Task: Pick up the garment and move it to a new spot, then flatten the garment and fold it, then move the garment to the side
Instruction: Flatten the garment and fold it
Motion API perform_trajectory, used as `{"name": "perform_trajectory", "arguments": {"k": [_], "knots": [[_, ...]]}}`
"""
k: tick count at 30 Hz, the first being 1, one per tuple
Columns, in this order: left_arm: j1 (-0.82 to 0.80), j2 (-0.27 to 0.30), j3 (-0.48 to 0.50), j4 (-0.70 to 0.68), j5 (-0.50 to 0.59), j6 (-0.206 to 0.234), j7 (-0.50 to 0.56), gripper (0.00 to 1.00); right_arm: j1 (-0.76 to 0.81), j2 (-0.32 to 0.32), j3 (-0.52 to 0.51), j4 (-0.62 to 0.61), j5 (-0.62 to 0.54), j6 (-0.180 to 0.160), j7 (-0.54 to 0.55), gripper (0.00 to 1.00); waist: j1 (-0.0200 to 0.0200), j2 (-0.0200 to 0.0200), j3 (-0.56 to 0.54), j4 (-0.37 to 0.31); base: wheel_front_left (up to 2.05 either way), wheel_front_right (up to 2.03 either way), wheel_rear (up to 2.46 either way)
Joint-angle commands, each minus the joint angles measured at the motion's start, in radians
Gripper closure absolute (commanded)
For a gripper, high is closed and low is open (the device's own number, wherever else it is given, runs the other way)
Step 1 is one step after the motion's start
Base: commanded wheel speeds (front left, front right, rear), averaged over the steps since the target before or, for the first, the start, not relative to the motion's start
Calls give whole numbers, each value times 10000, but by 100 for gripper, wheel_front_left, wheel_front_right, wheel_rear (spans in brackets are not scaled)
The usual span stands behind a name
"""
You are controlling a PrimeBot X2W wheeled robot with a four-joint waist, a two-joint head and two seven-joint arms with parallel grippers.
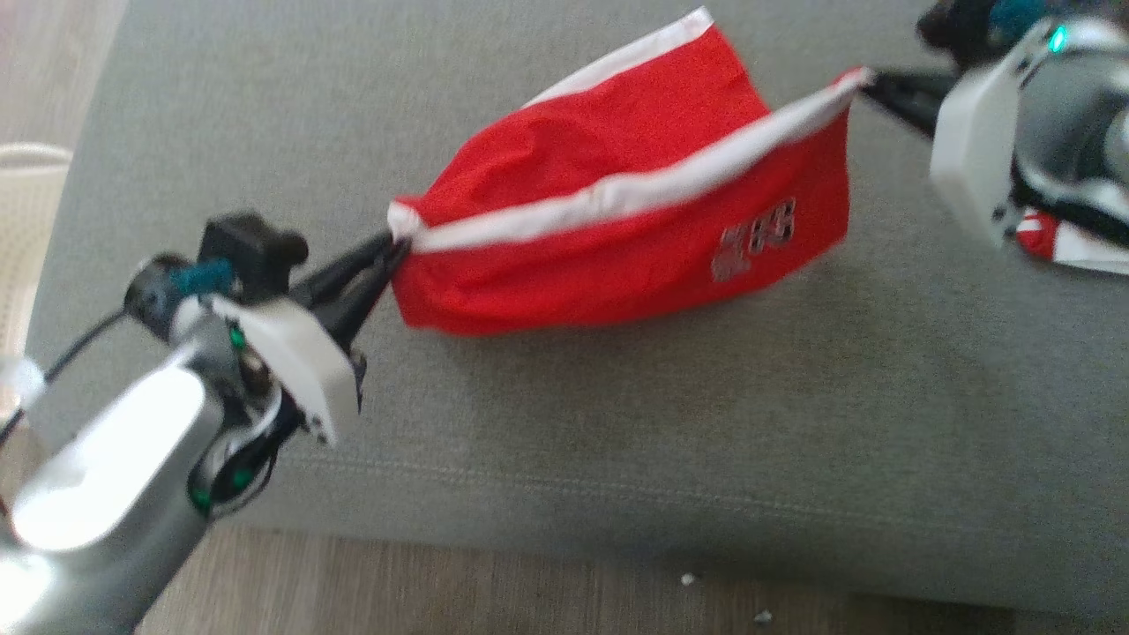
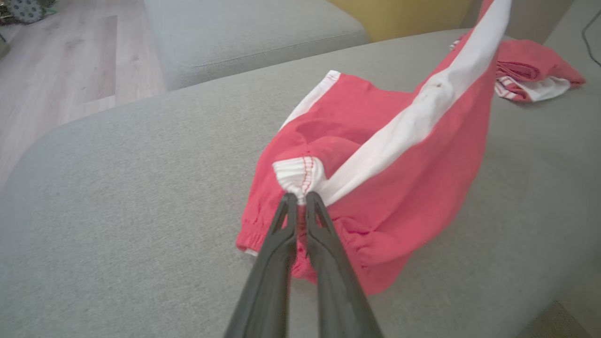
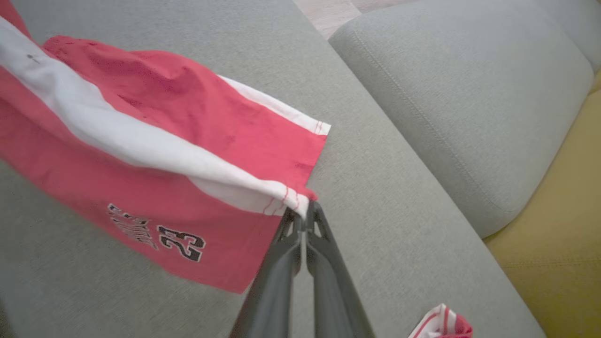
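Looking through the head view, I am seeing the left pincer (image 1: 392, 251) clenching the bunched white waistband corner of the red garment (image 1: 617, 238), while the right pincer (image 1: 869, 84) is gripping the far end of its white stripe. The garment is hanging stretched between them over the grey sofa seat (image 1: 617, 423); I cannot tell whether its sagging lower edge is touching. Bare seat is lying in front of it up to the front edge, where the wooden floor (image 1: 441, 591) is beginning. A second garment (image 1: 1050, 238), red and white, is lying under the right arm. A pale basket (image 1: 26, 203) is standing at the left; I cannot tell what it is holding.

In the left wrist view, the fingers are pressing together on the gathered waistband. Open seat is spreading wide to the left, towards a rounded edge.

In the right wrist view, the fingers are pinching the stripe's hem corner. Bare seat is running ahead to a grey back cushion (image 3: 460, 103), with a yellow cushion (image 3: 563, 234) lying beside it.
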Motion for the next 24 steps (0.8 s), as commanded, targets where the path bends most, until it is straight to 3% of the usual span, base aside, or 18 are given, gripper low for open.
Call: {"name": "perform_trajectory", "arguments": {"k": [1,12,24], "knots": [[-732,259,639,-35,-11,12,-16,100,-213,-1,-171,-17,-130,33,13,100,0,0,523,301,0,0,0],[-2746,-1008,708,2275,4,-231,-63,100,-1974,768,-170,1263,-949,33,188,100,0,0,1919,887,0,0,0],[-4040,-2112,503,4369,131,-567,-698,100,-2709,1195,-170,2346,-1685,33,84,100,0,0,2765,1345,0,0,0]]}}
